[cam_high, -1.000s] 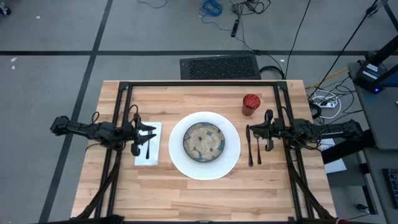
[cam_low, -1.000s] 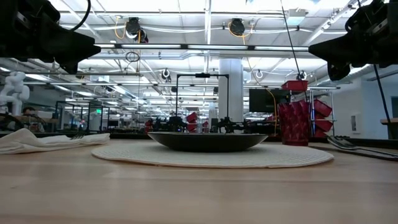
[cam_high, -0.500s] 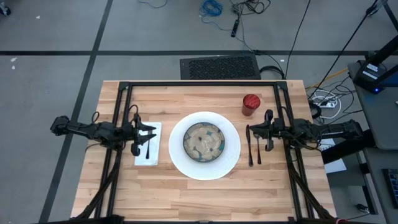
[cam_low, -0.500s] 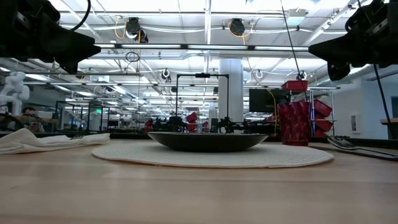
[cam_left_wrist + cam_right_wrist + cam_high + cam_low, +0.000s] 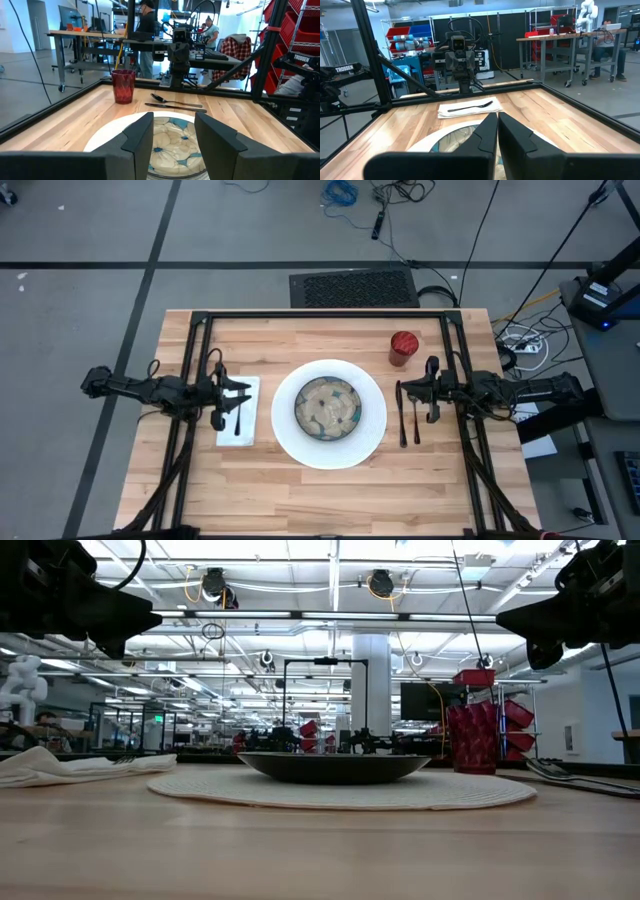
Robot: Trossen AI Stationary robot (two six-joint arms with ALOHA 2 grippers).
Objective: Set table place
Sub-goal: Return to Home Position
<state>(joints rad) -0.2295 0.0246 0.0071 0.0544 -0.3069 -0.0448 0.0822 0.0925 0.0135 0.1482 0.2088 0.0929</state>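
Note:
On the wooden table (image 5: 300, 490) a white plate (image 5: 372, 430) carries a patterned bowl (image 5: 327, 407). To its left a white napkin (image 5: 228, 430) lies flat with a dark fork (image 5: 470, 106) on top. A red cup (image 5: 403, 348) stands at the back right, and a spoon and a knife (image 5: 410, 420) lie flat to the right of the plate. My left gripper (image 5: 172, 135) hovers level above the napkin, open, pointing at the plate. My right gripper (image 5: 497, 131) hovers level above the cutlery, shut and holding nothing.
A black metal frame (image 5: 320, 315) runs along the table's far part and down both sides under the arms. Bare wood lies in front of the plate toward the near edge. People and workbenches show in the room beyond the table.

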